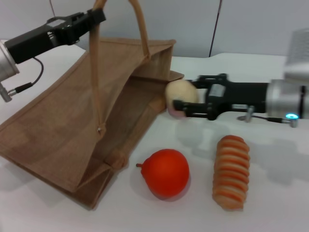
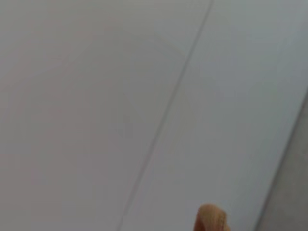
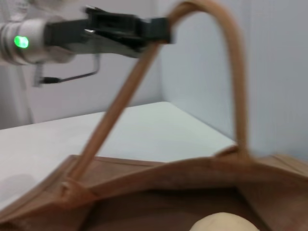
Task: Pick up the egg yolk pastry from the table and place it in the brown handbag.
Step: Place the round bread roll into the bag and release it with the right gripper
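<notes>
The brown handbag [image 1: 72, 121] lies tilted on the white table with its mouth facing right. My left gripper [image 1: 96, 17] is shut on one of its light tan handles [image 1: 95, 72] and holds it up. It shows the same in the right wrist view [image 3: 159, 30]. My right gripper [image 1: 186, 95] is shut on the egg yolk pastry [image 1: 179, 91], a pale cream bun. It holds the pastry above the table right at the bag's open mouth. In the right wrist view the pastry [image 3: 224, 222] sits just before the bag's rim [image 3: 168, 175]. The left wrist view shows only a handle tip [image 2: 211, 219].
A red-orange round fruit [image 1: 166, 172] lies on the table in front of the bag's mouth. A long orange-striped bread roll [image 1: 231, 171] lies to its right, below my right arm. A pale wall stands behind the table.
</notes>
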Controlling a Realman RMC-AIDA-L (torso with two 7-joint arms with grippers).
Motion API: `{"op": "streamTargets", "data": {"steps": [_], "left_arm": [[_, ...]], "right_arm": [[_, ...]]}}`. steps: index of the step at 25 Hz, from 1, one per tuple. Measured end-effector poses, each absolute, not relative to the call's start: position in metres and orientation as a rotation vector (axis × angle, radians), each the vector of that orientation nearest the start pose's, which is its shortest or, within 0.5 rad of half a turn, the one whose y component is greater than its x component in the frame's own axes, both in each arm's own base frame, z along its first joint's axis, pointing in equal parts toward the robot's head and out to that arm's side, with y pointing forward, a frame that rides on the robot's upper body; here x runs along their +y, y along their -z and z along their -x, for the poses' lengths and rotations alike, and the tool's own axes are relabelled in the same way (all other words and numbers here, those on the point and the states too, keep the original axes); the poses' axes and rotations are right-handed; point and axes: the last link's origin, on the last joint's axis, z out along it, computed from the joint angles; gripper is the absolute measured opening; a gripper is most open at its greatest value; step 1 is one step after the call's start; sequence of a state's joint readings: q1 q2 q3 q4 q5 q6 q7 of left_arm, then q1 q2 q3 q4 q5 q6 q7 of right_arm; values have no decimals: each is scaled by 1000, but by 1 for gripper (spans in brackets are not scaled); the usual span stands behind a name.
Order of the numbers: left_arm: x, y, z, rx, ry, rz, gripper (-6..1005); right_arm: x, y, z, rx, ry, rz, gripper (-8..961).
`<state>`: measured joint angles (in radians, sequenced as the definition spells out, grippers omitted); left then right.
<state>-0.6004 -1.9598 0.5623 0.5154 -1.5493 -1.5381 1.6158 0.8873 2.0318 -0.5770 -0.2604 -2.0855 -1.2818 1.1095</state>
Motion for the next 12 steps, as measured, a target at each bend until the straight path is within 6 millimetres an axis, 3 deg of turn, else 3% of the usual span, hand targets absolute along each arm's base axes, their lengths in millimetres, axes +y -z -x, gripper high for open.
{"op": "streamTargets", "data": {"steps": [8,12], "left_arm": [[374,-85,217,-696,1392,2372,175],[367,-91,210,-660,1481,2396,176]], "right_arm": [[405,91,-148,156,-514,2877,647],[407,104,-136,101,-462,2884,644]]}}
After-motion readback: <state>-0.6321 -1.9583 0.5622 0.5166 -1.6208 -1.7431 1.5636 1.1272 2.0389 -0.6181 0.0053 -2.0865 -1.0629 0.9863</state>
